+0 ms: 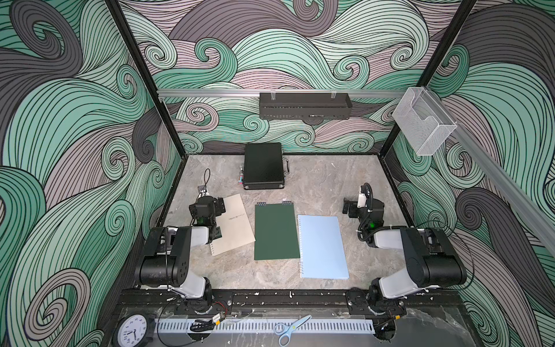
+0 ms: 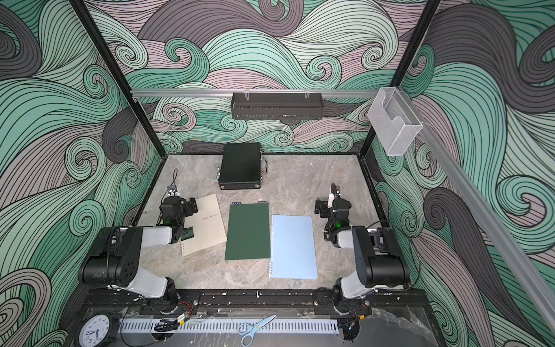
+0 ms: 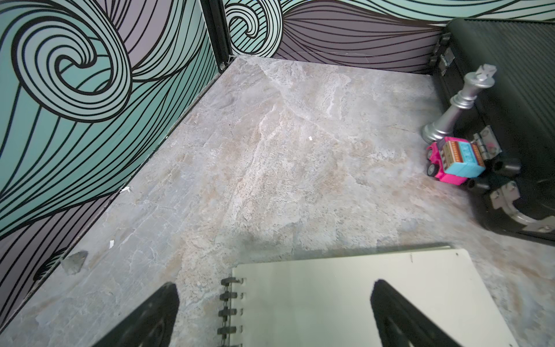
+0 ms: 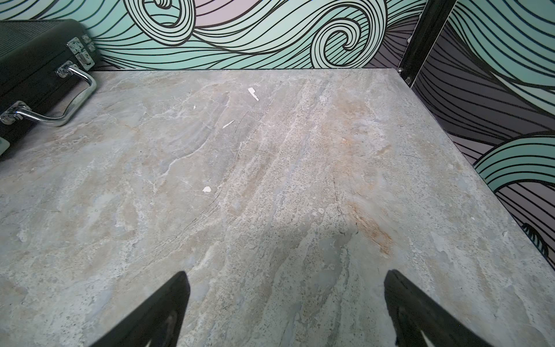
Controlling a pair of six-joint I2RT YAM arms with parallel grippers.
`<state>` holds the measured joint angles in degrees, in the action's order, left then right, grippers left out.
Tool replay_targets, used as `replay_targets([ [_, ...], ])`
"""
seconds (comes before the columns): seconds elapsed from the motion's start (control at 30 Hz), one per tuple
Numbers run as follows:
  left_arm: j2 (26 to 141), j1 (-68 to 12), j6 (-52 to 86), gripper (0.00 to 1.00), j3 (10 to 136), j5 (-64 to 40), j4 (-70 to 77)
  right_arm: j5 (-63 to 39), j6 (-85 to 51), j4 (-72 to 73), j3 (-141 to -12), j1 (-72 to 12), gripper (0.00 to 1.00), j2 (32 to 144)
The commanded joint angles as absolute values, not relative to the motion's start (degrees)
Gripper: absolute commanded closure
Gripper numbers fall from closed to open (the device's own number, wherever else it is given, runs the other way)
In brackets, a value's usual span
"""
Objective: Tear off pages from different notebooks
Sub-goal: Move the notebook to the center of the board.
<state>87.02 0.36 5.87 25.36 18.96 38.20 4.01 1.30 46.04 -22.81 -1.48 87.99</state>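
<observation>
Scissors (image 1: 289, 329) in front, notebooks (image 1: 276, 231) lying closed, left gripper (image 3: 274, 284) spread, right gripper (image 4: 286, 272) spread

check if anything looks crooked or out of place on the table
The beige notebook lies skewed, rotated against the straighter green notebook and blue notebook. Small white scraps litter the tabletop, and a silver chess king and toy car sit beside the black case.

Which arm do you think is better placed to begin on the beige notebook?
Left: the open left gripper hangs over the spiral edge of the beige notebook; the right gripper sits over the table, clear of the light blue notebook.
</observation>
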Motion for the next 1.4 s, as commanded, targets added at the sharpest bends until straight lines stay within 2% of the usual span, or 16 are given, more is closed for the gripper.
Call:
replay_targets([
  [0.0,86.76,0.75,6.28,0.02,26.74,18.46,37.88,3.36,1.76,46.41,-23.73,-1.44,0.01,87.54],
  [0.4,86.47,0.73,6.43,0.01,26.5,19.04,38.21,3.63,1.6,47.02,-23.41,-1.42,0.01,87.25],
  [0.5,84.71,0.42,6.61,0.01,26.02,20.36,37.7,3.99,1.88,42.06,-23.77,-1.77,0.01,82.28],
  [0.57,83.1,-0.27,5.8,0.02,24.9,20.72,38.59,7.25,2.2,44.03,-22.1,-2.9,0.01,80.5],
  [0.73,73.76,-2.89,6.64,0.01,30.06,24.17,22.1,12.86,1.92,36.46,-23.03,-4.69,0.01,73.69],
  [0.83,68.73,-2.99,7.79,0.01,30.89,19.55,17.07,14.11,-0.79,29.29,-26.44,-5.1,0.01,69.52],
  [0.93,61.54,-2.99,13.25,0.02,31.94,12.91,11.55,13.66,-8.2,28.1,-27.25,-5.1,0.01,65.06],
  [0.97,59.35,-2.99,15.99,0.02,33.02,10.79,8.37,15.6,-13.17,24.08,-28.19,-5.08,0.01,63.09],
  [1.03,55.29,-2.99,21.78,0.01,36.59,5.58,-1.08,21.45,-24.96,6.21,-33.37,-5.07,0.01,58.55],
  [1.07,54.07,-2.99,22.25,0.01,37.88,2.86,-3.48,23.27,-26.58,2.27,-34.77,-5.1,0.01,57.12],
  [1.23,48.75,-2.92,24.14,0.02,38.34,-12.72,-8.17,18.91,-31.87,-7.23,-32.01,-4.66,0.01,45.29],
  [1.3,47.61,-2.99,28.35,0.01,37.8,-14.06,-11.74,17.45,-34.47,-8.74,-28.59,-4.42,0.01,38.99],
  [1.37,47.41,-2.9,33.96,0.01,37.88,-9.53,-18.75,17.86,-38.0,-14.66,-27.01,-4.09,0.01,32.84],
])
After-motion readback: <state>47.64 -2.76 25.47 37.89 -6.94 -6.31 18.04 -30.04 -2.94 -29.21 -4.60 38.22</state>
